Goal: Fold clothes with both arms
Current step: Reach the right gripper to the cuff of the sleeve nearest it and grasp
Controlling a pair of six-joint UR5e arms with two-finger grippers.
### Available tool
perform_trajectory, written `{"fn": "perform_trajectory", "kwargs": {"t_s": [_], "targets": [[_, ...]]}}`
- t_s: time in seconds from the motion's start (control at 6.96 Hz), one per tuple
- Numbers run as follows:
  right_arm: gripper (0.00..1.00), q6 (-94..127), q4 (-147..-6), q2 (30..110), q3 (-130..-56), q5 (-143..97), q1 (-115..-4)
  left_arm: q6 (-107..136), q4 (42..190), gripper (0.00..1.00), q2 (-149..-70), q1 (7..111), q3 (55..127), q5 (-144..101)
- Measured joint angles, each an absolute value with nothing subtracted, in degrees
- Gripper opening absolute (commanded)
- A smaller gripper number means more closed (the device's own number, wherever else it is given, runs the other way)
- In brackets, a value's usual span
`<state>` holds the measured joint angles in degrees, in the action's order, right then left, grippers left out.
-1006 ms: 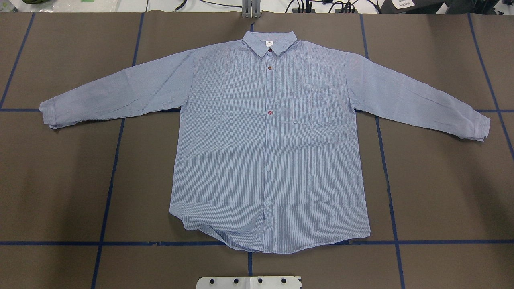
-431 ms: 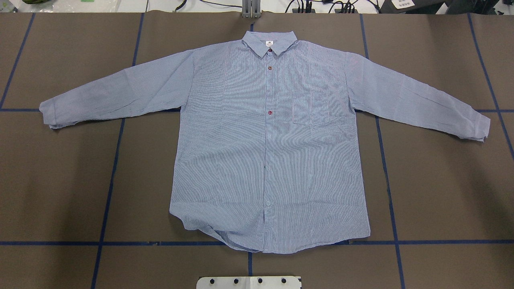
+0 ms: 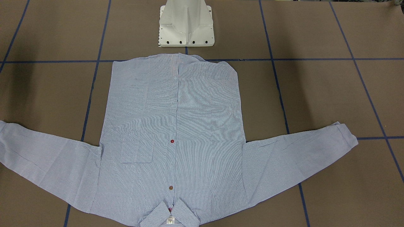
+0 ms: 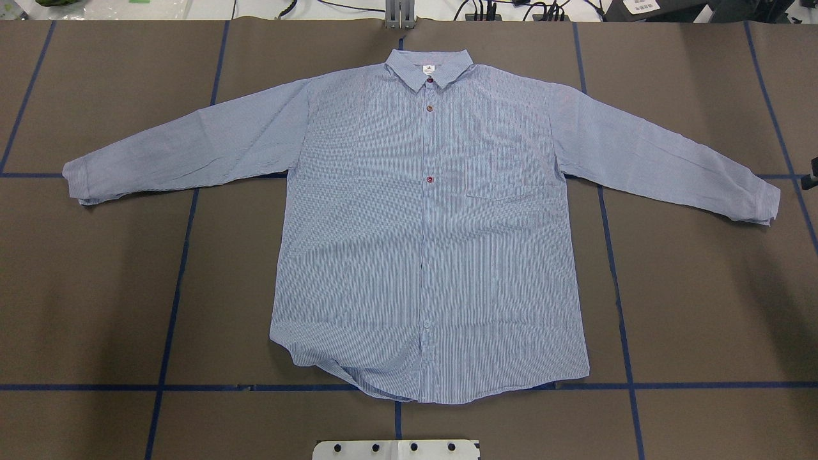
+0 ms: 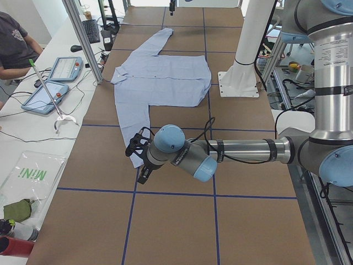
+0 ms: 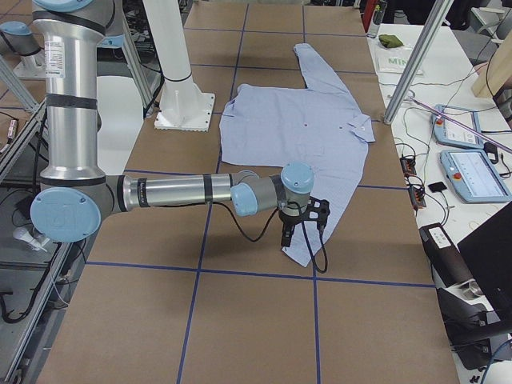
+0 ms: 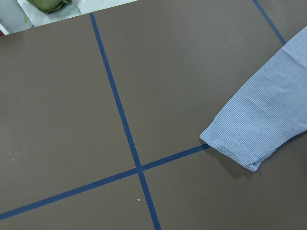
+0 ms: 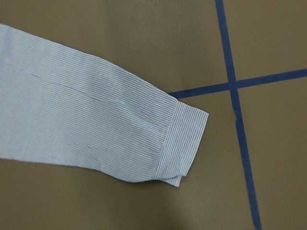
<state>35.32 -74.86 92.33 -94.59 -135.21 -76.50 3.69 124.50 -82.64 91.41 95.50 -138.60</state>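
Observation:
The light blue striped shirt lies flat and face up on the brown table, buttoned, collar at the far edge, both sleeves spread out to the sides. It also shows in the front-facing view. My left gripper hovers by the left sleeve's cuff; it is open. My right gripper hovers by the right sleeve's cuff; only a black sliver of it shows overhead, but it is open. Neither wrist view shows fingers.
The white pedestal base stands at the shirt's hem side. Blue tape lines cross the brown table cover. Beyond the far edge are tablets, cables and aluminium posts. A person sits there.
The shirt has not moved. A black sliver of my right gripper has come in at the right edge of the overhead view, near the right cuff.

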Motion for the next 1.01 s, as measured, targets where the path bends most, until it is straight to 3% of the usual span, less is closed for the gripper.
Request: {"fn": "perform_trajectory", "kwargs": {"t_s": [0.43,1.01], "targets": [[0.85,52.61,-61.22,91.63,-86.02,-133.85,-71.94,3.69,124.37,0.99,-82.62,91.41,96.15,-138.55],[0.83,55.96,-59.10,89.28,-80.67,-131.87,-69.73,3.69,124.37,0.99,-82.62,91.41,96.33,-138.60]]}}
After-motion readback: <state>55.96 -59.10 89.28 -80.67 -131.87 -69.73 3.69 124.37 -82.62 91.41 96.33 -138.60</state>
